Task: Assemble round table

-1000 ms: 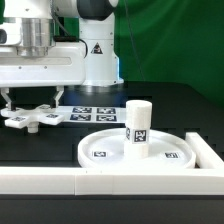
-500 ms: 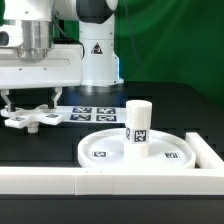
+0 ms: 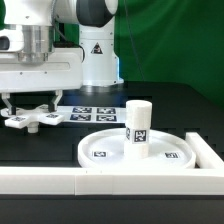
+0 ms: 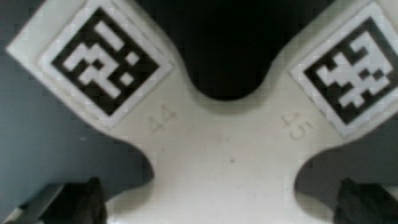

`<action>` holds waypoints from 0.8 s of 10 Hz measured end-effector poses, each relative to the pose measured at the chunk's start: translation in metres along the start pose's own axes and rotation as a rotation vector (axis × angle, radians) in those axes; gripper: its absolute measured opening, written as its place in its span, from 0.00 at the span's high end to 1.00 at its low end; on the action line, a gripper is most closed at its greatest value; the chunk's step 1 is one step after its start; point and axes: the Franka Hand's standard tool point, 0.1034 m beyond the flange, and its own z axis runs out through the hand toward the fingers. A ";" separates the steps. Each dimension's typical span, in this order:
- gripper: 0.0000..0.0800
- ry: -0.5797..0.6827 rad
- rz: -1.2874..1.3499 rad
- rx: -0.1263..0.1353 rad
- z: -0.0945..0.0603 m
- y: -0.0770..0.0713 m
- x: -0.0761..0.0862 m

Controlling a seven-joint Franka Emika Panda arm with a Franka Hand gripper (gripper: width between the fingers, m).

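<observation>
- Exterior view: the gripper (image 3: 31, 103) has sunk a little lower over the last second. It now hangs just above the cross-shaped piece (image 3: 30, 117), well off to the exterior view's left of the round disc (image 3: 170, 152).
- Its jaws stand spread wide, one finger on either side of the piece, holding nothing. Nothing else has shifted.
- I judge that small drop to be the start of a pick: the arm is settling to take the cross-shaped piece, which stands raised off the black table (image 3: 185, 112) on a short stem.
- The post (image 3: 138, 125) stands upright near the middle of the disc. I cannot tell whether it is fastened or merely resting.
- The marker board (image 3: 95, 113) lies behind the disc, and the border wall (image 3: 110, 182) runs along the disc's near side.
- Wrist view: this view shows the alignment most closely. The cross-shaped piece (image 4: 222, 150) fills the picture, two tagged arms forking away from the gripper (image 4: 222, 200).
- The dark fingers (image 4: 71, 200) sit clear of the piece's narrow waist on both sides, not touching it.
- It shows nothing of the disc or post; only the exterior view tells how far the piece must travel.
</observation>
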 end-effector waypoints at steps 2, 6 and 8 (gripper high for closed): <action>0.19 -0.004 0.000 0.002 0.002 -0.001 -0.001; 0.19 -0.014 0.000 0.007 0.007 -0.002 -0.004; 0.25 -0.018 0.000 0.008 0.009 -0.002 -0.006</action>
